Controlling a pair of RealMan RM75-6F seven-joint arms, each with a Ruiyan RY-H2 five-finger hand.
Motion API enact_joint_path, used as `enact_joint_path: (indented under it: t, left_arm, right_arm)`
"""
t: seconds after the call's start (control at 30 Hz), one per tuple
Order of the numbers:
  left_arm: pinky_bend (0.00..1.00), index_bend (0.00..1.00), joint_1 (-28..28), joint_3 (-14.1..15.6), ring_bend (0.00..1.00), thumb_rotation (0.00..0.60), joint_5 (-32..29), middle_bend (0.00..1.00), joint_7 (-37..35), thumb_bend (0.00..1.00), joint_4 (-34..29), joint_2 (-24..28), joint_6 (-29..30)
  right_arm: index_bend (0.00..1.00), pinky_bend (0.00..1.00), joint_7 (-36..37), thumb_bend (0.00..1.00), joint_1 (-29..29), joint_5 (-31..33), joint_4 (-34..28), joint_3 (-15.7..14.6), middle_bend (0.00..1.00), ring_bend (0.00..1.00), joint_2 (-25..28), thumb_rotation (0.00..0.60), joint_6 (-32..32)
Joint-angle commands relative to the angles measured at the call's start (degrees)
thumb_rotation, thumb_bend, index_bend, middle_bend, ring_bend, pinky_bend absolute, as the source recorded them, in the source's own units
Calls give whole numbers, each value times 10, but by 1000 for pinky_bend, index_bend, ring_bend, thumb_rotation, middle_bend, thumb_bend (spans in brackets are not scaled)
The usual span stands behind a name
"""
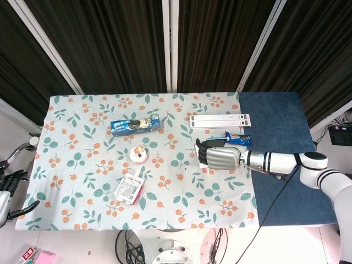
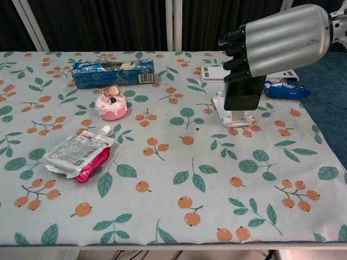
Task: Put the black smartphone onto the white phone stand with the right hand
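One right hand [image 2: 279,40], fingers curled, holds the black smartphone [image 2: 244,92] against the white phone stand [image 2: 234,116].

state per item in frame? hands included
black smartphone: upright, gripped by the right hand, in front of the stand's backrest; seated or not, cannot tell
white phone stand: upright on the table
right hand: grips the phone from above
left hand: off the table's left edge, holds nothing
red-and-white pouch: lying flat, cap on
blue snack pack: lying flat

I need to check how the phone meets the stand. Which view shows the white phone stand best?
The chest view: the white phone stand shows its base and lip under the black smartphone that the right hand holds. In the head view the hand covers most of it.
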Motion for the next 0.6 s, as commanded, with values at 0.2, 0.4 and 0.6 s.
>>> enact_joint_path:
  t: [0.2,0.4,0.6]
  left_arm:
    - [248,124,-2,1,112,76,0,93,-5,0,6,-3,-6]
    - [248,124,-2,-1,112,74,-1,93,-7,0,8,-3,-6]
    - [248,124,-2,0,111,74,-1,93,-9,0,9,-3,-8]
  right_arm:
    - [594,227,1,242,5,9,7,-18,412,426,-13,600,-7]
    - [594,227,2,243,9,17,13,-28,412,425,-20,600,-8]
    - [592,227,2,242,11,25,16,-36,411,422,-25,600,-9]
